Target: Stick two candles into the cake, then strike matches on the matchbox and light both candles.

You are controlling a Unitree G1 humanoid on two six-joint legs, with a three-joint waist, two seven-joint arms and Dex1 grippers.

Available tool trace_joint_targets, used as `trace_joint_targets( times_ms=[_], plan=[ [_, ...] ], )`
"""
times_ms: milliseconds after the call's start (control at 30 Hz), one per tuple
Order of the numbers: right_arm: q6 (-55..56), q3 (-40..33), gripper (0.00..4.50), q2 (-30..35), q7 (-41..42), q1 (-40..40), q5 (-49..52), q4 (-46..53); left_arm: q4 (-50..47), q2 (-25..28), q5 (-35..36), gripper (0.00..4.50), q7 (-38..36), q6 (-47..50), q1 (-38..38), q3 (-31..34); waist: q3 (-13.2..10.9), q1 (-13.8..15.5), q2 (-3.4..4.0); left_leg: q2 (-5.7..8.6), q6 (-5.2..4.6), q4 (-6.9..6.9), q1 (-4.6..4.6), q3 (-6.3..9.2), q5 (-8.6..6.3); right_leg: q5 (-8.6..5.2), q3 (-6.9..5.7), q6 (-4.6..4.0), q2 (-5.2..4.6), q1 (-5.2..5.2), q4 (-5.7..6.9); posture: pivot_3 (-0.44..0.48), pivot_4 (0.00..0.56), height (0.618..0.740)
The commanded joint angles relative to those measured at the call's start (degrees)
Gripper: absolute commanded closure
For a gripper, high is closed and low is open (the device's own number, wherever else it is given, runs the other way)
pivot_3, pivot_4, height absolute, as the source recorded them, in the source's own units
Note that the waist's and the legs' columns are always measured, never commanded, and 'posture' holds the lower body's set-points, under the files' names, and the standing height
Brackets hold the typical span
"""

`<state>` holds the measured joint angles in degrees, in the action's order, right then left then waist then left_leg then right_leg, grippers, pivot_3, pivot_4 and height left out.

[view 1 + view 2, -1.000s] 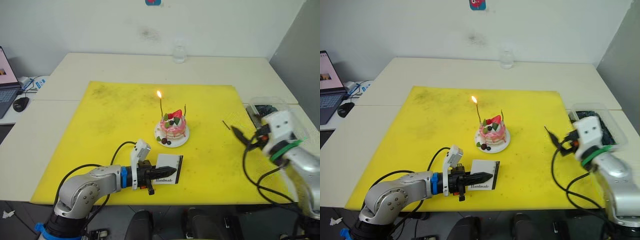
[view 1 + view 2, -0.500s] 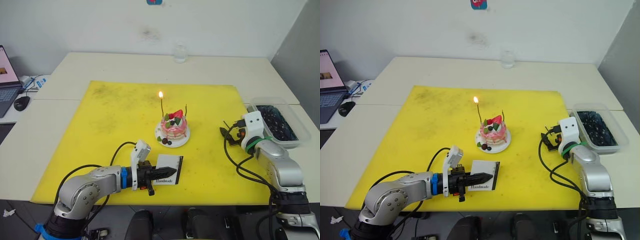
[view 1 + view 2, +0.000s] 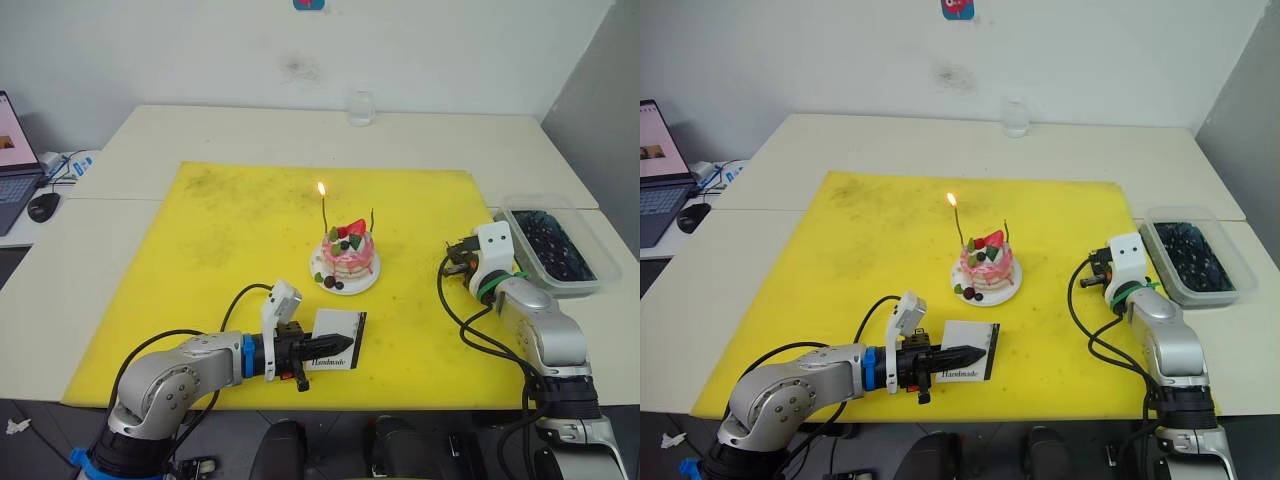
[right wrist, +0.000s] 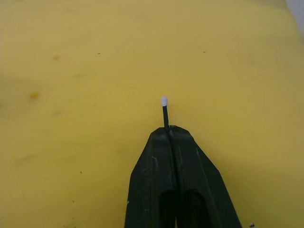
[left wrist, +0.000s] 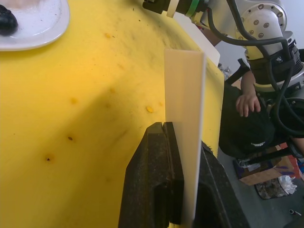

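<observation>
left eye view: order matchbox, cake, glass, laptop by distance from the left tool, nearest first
From the left tool:
1. matchbox, clamped in that tool at the mat's near edge.
2. cake, mid-mat, ahead and slightly to the right.
3. glass, at the table's back edge by the wall.
4. laptop, off the mat at the far left edge.

A yellow mat (image 3: 220,250) covers the table (image 3: 200,130); a glass (image 3: 359,105), laptop (image 3: 12,160) and mouse (image 3: 42,207) sit nearby.

Two candles (image 3: 322,208); one cake (image 3: 347,252); one matchbox (image 3: 336,339)
</observation>
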<state>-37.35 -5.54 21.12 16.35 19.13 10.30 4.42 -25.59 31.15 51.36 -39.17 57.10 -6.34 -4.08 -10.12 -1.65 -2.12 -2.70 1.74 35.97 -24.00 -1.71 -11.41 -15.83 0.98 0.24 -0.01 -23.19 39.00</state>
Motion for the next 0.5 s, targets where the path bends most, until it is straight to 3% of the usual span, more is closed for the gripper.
trace_joint_targets(
  times_ms=[33,233,500],
  plan=[
    [0.12,-0.35,4.47,-0.24,0.22,-0.49,0.52,2.23,-2.44,0.13,0.9,4.5,-0.07,-0.57,0.08,1.08,0.0,0.0,0.0,0.0,0.0,0.0,0.0,0.0,0.0,0.0,0.0,0.0,0.0,0.0,0.0,0.0,0.15,0.74],
    [-0.36,0.13,4.47,0.25,0.95,-1.41,0.65,6.75,-2.37,0.39,0.64,4.5,-0.29,-0.76,0.21,1.12,0.0,0.01,0.0,-0.01,0.0,-0.01,0.0,0.0,0.0,0.0,0.0,0.0,0.0,-0.01,0.0,0.0,0.15,0.74],
    [-12.04,-2.81,4.47,2.81,1.56,-6.93,5.04,28.04,-0.8,0.57,-0.49,4.5,-1.46,-1.39,-0.91,0.37,0.0,0.03,0.01,-0.02,0.0,-0.01,-0.02,0.02,0.0,-0.01,-0.01,0.0,-0.03,-0.01,-0.01,0.0,0.15,0.74]
  ],
)
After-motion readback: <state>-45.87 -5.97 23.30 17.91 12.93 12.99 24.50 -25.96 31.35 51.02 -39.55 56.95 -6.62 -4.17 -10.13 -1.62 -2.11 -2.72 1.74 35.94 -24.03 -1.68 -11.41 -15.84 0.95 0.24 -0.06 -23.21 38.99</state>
